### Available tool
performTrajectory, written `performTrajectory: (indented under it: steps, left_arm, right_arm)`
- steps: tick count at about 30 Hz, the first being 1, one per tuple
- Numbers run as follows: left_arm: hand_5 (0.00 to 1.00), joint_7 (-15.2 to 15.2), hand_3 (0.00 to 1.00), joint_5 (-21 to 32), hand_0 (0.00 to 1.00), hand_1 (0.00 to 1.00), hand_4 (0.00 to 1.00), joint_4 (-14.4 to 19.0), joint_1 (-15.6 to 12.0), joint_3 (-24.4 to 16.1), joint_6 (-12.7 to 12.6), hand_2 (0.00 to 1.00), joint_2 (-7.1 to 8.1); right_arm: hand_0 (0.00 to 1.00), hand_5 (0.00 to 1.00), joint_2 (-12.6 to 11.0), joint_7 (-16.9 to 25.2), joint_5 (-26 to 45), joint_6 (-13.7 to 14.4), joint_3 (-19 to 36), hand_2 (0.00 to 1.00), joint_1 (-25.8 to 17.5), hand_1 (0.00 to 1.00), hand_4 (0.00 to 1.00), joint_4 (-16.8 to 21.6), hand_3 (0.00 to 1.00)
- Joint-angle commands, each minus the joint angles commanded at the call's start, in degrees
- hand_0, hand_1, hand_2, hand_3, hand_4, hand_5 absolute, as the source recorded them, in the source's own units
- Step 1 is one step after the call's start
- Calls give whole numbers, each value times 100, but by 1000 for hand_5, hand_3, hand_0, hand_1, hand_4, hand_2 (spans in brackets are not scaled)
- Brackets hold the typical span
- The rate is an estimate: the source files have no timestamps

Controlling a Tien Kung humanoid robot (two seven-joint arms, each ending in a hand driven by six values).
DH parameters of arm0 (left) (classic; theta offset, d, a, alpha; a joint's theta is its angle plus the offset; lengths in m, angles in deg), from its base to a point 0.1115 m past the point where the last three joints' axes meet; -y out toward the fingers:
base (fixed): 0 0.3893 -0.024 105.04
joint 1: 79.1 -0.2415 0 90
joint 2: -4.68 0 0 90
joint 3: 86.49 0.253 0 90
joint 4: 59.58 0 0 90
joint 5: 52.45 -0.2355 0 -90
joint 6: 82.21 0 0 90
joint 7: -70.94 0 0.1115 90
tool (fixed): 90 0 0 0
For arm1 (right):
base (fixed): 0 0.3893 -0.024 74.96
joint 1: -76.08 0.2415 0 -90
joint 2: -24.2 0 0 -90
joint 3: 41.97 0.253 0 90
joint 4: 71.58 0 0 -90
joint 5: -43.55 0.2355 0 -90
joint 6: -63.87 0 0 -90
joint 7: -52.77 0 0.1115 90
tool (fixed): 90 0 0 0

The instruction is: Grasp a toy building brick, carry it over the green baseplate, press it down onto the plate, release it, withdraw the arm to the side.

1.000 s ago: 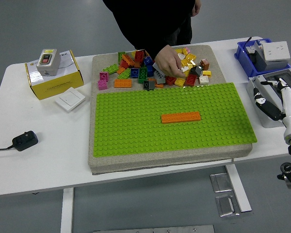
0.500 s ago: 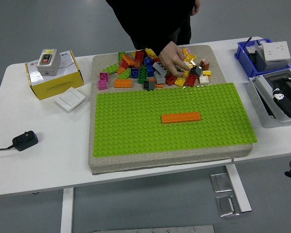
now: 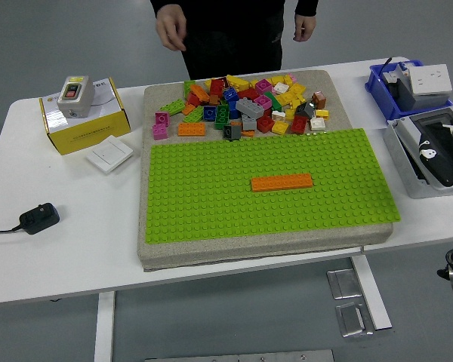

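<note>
Counter (image 3: 75, 226) space is mostly taken by the green baseplate (image 3: 211, 196), which lies on a grey pad and carries one long orange brick (image 3: 281, 182) near its middle. Behind the plate's far edge sits the loose brick pile (image 3: 245, 105), well apart from the right robot hand (image 3: 438, 154), which rests at the right edge over a grey tray; whether its fingers are spread or curled I cannot tell. A person stands at the far side, both hands lifted clear of the pile. Judging by this, the grasp step has not begun: the arm must reach leftward and far across the plate, then pick one brick from a crowded heap.
</note>
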Motion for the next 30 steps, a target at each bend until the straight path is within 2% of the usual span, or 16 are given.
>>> performTrajectory:
  steps: [15, 16, 21, 22, 27, 28, 30]
  left_arm:
    - [619, -33, 640, 50, 662, 665, 295, 0, 27, 50, 7, 657, -12]
    - [616, -31, 642, 46, 662, 665, 303, 0, 25, 40, 7, 657, -11]
    - [616, -22, 642, 37, 662, 665, 303, 0, 20, 15, 7, 657, -10]
    - [616, -23, 642, 39, 662, 665, 306, 0, 20, 16, 7, 657, -10]
    - [616, -31, 642, 61, 662, 665, 306, 0, 25, 35, 5, 657, -9]
    - [615, -30, 643, 64, 662, 665, 310, 0, 25, 38, 5, 658, -9]
    - [615, -28, 643, 67, 662, 665, 310, 0, 23, 40, 4, 658, -12]
  right_arm:
    - [841, 488, 23, 23, 74, 1, -61, 931, -3, 896, 596, -59, 701]
    - [834, 486, 23, 35, 94, 4, -62, 829, -6, 781, 592, -66, 728]
    - [834, 486, 26, 206, 278, 96, -65, 829, -16, 781, 592, -84, 728]
    - [733, 486, 26, 269, 334, 125, -72, 497, -15, 434, 586, -89, 790]
    - [733, 486, 18, 641, 678, 241, -145, 497, -4, 434, 586, -97, 790]
    - [580, 510, 19, 730, 771, 255, -173, 479, -1, 365, 574, -96, 791]
    - [580, 510, 25, 877, 935, 267, -224, 479, 4, 365, 574, -89, 791]
